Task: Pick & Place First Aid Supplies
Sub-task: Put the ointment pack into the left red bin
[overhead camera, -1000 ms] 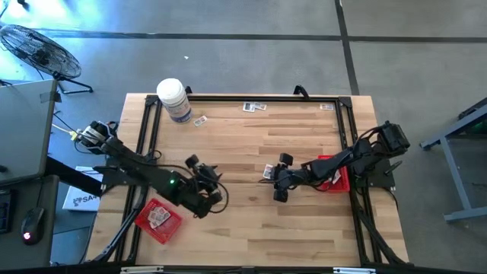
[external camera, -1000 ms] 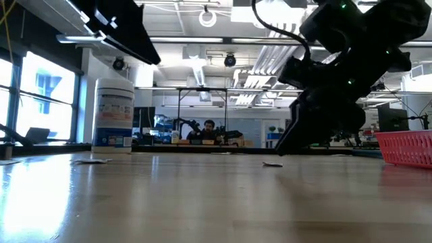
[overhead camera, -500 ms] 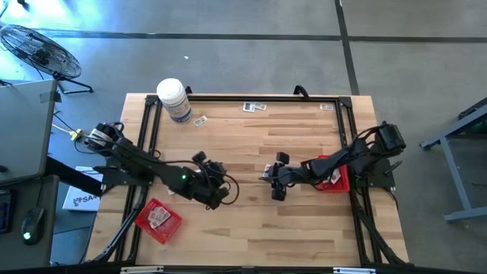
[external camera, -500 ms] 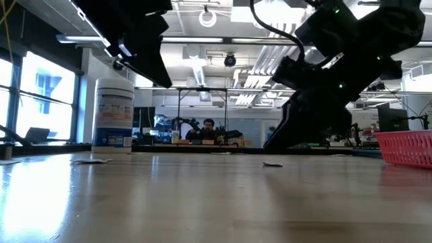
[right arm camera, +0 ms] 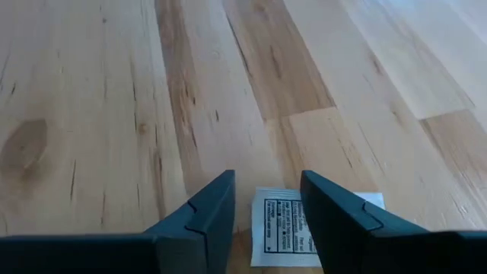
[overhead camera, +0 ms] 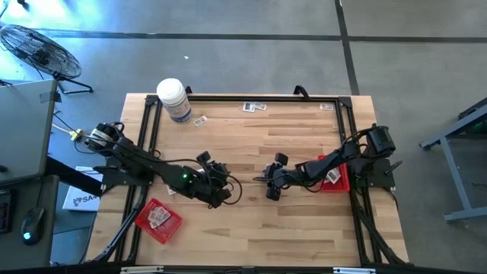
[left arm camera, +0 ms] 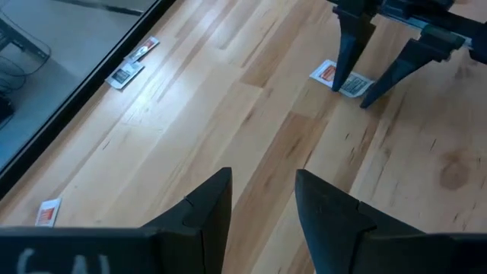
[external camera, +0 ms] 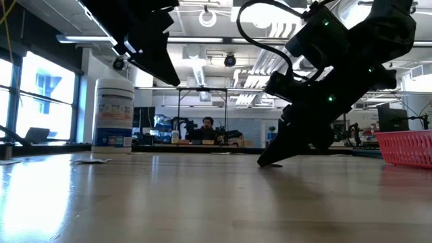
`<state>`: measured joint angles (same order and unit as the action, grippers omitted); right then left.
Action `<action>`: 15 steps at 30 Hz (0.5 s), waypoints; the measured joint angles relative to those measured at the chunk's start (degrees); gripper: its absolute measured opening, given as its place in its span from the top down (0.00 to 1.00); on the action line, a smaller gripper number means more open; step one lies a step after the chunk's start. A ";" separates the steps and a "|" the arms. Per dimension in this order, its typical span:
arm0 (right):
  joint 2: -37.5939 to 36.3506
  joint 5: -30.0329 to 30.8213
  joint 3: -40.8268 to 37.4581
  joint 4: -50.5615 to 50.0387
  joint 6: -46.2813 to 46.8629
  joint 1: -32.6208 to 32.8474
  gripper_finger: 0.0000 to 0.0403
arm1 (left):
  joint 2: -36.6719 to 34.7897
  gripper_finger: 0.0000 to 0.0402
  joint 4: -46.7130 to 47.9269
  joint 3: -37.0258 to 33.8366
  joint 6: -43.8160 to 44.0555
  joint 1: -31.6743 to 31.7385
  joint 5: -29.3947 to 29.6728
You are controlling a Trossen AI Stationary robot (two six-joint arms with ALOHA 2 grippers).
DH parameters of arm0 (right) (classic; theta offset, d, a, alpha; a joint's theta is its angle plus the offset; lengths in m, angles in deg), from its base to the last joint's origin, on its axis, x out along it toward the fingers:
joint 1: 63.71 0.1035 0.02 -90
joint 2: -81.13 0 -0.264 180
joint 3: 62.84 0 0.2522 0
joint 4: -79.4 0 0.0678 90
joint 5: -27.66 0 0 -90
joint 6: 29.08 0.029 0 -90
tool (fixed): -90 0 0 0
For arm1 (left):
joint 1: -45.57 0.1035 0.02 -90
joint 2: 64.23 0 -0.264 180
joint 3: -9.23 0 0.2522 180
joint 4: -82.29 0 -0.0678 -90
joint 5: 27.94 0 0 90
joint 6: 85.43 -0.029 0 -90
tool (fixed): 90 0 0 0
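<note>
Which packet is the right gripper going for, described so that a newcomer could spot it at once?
Start at the red tray by the table's right edge and follow the right arm toward the table's middle. The right gripper stands open, fingertips at the wood, straddling a white packet with black print. No other packet lies just beside it; most of the other loose packets lie near the far edge.

table (overhead camera: 251,228): light wooden planks, edged by a black frame
jar (overhead camera: 174,100): large, white with a bluish label, upright near the far left corner
red tray, left (overhead camera: 144,221): near the front left edge
red tray, right (overhead camera: 340,183): by the right edge
fan (overhead camera: 39,53): on the floor, beyond the table's left corner
person (external camera: 208,128): far back in the room
</note>
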<state>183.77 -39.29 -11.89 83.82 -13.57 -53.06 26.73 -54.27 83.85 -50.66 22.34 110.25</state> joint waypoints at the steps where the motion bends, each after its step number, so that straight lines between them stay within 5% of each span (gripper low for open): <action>1: -0.01 0.24 0.00 -0.44 0.39 0.02 0.65 | 0.00 0.64 -0.07 0.00 0.02 -0.02 0.00; 15: 0.01 1.24 -0.10 -1.20 2.51 0.07 0.88 | 0.00 0.64 -0.09 0.00 0.04 0.01 -0.78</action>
<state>183.78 -38.05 -11.99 82.62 -11.06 -52.99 26.73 -54.36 83.85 -50.62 22.35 109.47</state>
